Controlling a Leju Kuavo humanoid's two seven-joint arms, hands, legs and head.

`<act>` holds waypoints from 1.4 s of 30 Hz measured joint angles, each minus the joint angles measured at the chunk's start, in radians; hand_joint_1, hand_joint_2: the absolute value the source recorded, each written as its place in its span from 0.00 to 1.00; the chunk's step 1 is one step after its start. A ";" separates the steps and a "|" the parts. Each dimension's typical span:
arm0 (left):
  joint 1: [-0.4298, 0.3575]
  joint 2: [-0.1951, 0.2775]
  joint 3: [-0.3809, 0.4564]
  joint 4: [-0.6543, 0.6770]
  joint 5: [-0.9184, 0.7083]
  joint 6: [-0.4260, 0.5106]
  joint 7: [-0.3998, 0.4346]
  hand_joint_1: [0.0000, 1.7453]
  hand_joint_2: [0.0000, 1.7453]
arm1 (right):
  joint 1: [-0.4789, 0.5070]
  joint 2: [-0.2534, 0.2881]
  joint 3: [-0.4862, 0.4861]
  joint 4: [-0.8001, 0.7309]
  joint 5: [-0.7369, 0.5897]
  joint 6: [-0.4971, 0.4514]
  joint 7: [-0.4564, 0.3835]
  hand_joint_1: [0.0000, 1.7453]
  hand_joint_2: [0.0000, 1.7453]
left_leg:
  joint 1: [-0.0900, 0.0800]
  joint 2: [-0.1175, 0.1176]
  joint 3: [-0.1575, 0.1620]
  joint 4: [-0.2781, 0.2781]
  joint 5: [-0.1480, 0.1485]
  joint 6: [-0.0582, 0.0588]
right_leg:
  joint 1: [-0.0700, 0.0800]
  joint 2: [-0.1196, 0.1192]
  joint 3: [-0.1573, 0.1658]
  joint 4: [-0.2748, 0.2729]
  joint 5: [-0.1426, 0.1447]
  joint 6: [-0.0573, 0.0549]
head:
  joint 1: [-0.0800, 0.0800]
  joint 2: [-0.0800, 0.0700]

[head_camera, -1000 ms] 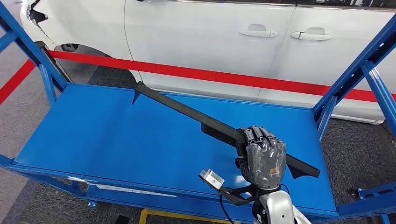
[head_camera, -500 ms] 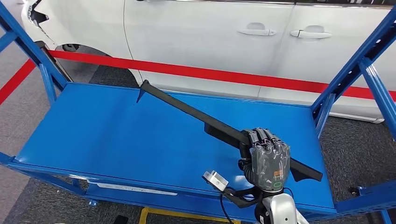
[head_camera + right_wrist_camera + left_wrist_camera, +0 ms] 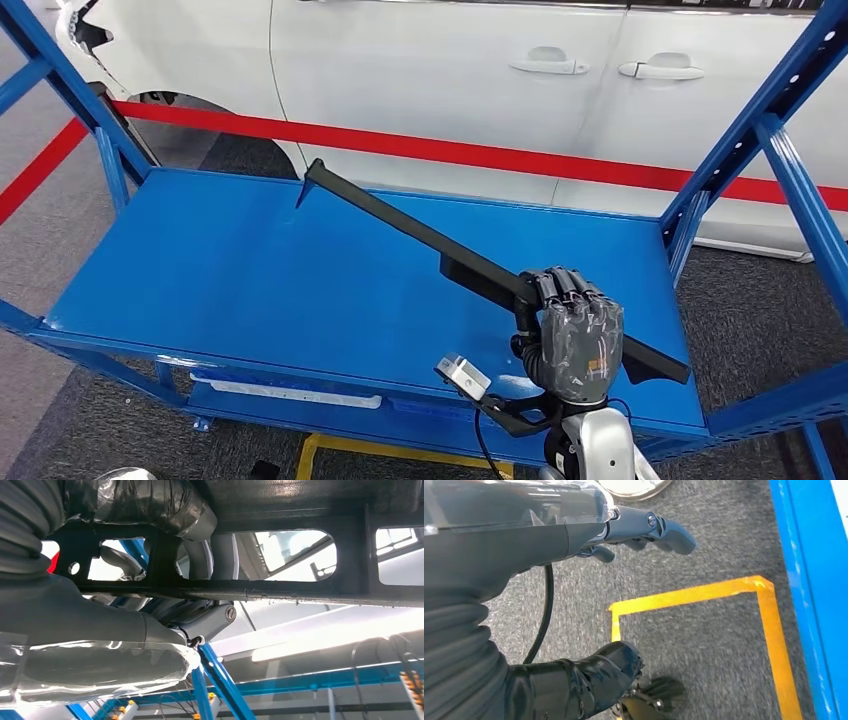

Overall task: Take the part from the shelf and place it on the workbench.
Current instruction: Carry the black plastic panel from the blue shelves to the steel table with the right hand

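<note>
One long black part (image 3: 430, 245), gripped in my right hand (image 3: 570, 335) toward its near end, slants above the blue shelf (image 3: 200, 280); holding it off-centre leaves the far tip free to swing, so I judge the carry needs care. My left hand (image 3: 644, 527) hangs by the floor, fingers loose around nothing. Beyond the shelf stands a white car (image 3: 450, 80).

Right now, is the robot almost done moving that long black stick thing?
Not yet. Done: the right hand has its fingers wrapped around the long black part. In hand: the part is held slanted above the blue shelf, far tip up near the white car. The left hand hangs empty over the floor. Left: carrying it to the workbench.
</note>
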 joint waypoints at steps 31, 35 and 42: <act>-0.002 -0.001 0.000 0.000 -0.001 0.002 0.003 0.00 1.00 | 0.005 0.025 -0.019 0.015 -0.028 0.000 -0.027 1.00 1.00 | -0.003 0.003 0.024 -0.013 -0.010 -0.006 | -0.004 -0.002 -0.004 -0.005 0.011 -0.001 | 0.000 0.000; -0.003 -0.002 0.000 0.000 -0.001 0.002 0.003 0.00 1.00 | 0.005 0.025 -0.021 0.015 -0.028 0.000 -0.027 1.00 1.00 | 0.008 0.011 0.003 -0.035 0.032 0.020 | -0.005 0.002 -0.030 0.047 -0.053 0.020 | 0.000 0.000; -0.002 -0.003 0.000 0.000 -0.002 0.002 0.003 0.00 1.00 | 0.005 0.026 -0.022 0.018 -0.029 -0.002 -0.028 1.00 1.00 | 0.007 0.014 -0.084 -0.001 0.073 0.020 | -0.009 0.002 0.016 0.158 -0.108 0.030 | 0.000 0.000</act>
